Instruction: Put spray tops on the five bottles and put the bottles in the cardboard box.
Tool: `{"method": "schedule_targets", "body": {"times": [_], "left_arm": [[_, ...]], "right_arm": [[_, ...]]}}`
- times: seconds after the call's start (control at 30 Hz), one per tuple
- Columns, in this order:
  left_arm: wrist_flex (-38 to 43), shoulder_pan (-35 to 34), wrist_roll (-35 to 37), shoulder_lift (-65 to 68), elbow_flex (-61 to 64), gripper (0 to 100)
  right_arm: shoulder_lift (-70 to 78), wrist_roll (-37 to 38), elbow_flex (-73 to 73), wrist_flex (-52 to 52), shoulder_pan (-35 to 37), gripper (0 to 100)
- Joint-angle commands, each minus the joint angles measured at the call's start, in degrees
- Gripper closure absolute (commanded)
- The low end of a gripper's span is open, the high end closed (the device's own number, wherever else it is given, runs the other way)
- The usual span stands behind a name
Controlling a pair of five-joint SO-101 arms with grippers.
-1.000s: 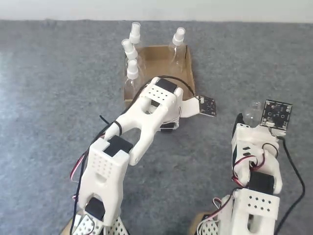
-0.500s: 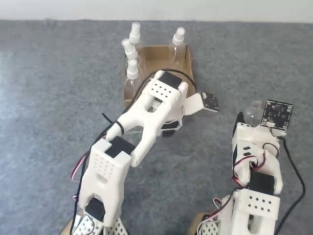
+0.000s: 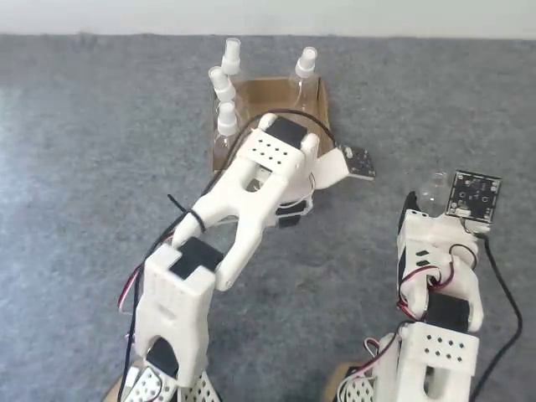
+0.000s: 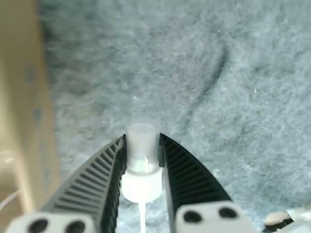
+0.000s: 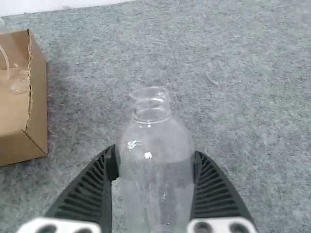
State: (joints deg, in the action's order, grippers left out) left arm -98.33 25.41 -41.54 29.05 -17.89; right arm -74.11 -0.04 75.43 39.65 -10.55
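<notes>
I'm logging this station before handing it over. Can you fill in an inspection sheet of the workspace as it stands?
Surface: grey carpet, nothing spilled on it.
Job's things: four capped bottles stand in the cardboard box, three along one side and one at a far corner. One open bottle and one spray top are held.
Clutter: nothing seen.
Grippers: left gripper, fingers shut on the spray top, beside the box. Right gripper, fingers shut on the open bottle, away from the box.
Cables: black cables run along both arms, none on the carpet.
Surroundings: pale wall beyond the carpet's far edge.
</notes>
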Motion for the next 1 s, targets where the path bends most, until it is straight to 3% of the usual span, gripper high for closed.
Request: {"method": "schedule_targets", "body": {"times": [0.0, 0.47, 0.97], "left_arm": [[-1.58, -0.18, 0.79, -10.02, 1.19, 99], [2.99, -3.96, 8.44, -28.04, 15.96, 99], [18.90, -5.80, 20.48, -53.98, 38.55, 99]], "right_arm": [[-1.19, -0.35, -0.26, -1.45, -0.13, 95.7], [-1.19, -0.62, -0.26, -1.45, 3.30, 96.1], [-1.19, -0.79, -0.18, -1.01, 7.96, 96.1]]}}
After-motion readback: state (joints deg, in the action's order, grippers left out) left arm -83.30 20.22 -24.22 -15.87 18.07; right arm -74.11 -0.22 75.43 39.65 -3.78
